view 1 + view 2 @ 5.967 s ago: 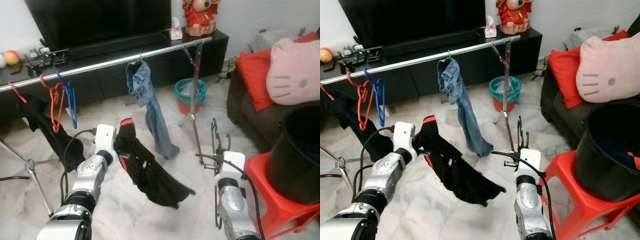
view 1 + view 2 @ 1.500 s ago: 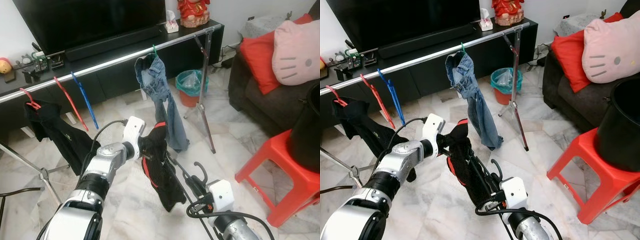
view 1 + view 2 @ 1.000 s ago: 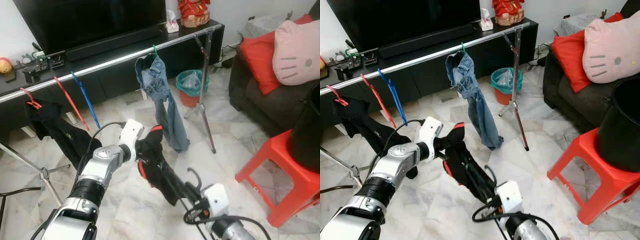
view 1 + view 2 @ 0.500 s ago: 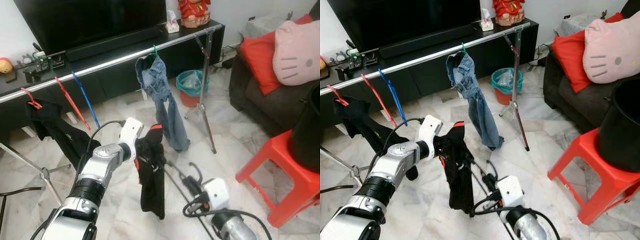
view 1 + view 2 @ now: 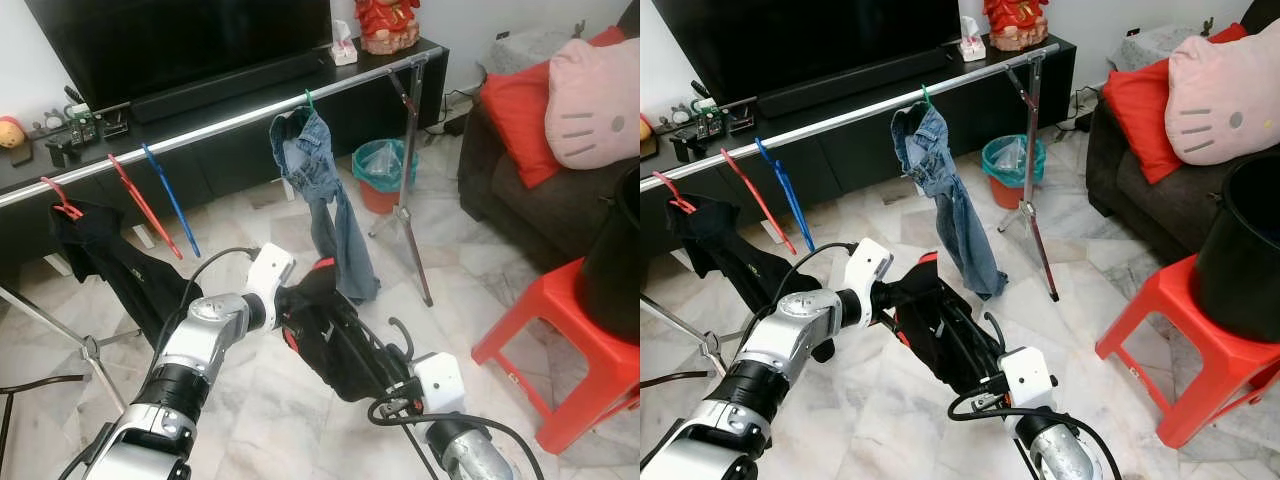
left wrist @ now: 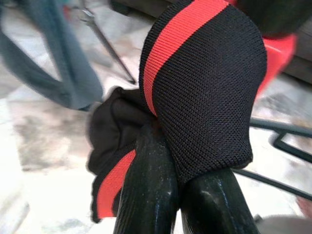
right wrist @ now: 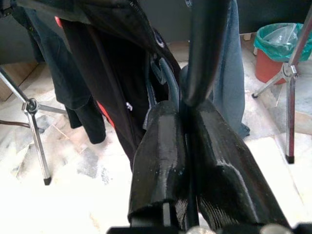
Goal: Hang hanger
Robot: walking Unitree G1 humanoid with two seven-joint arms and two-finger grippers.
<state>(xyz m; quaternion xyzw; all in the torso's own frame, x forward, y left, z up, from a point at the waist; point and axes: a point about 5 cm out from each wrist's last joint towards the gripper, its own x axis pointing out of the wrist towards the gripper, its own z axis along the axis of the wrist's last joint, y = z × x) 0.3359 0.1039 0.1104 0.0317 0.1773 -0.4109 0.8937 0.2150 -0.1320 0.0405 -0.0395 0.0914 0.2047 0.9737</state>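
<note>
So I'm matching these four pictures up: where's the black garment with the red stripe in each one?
Left eye: garment low centre, between the two arms.
Right eye: low centre, left of the jeans' hem.
Left wrist: bunched over the left pincer, which is shut on it.
Right wrist: hanging behind the right pincer.
Shared landmark: the hanging jeans.

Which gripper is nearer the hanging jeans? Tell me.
Left. The left gripper sits just below-left of the jeans; the right gripper is lower, nearer the camera.
</note>
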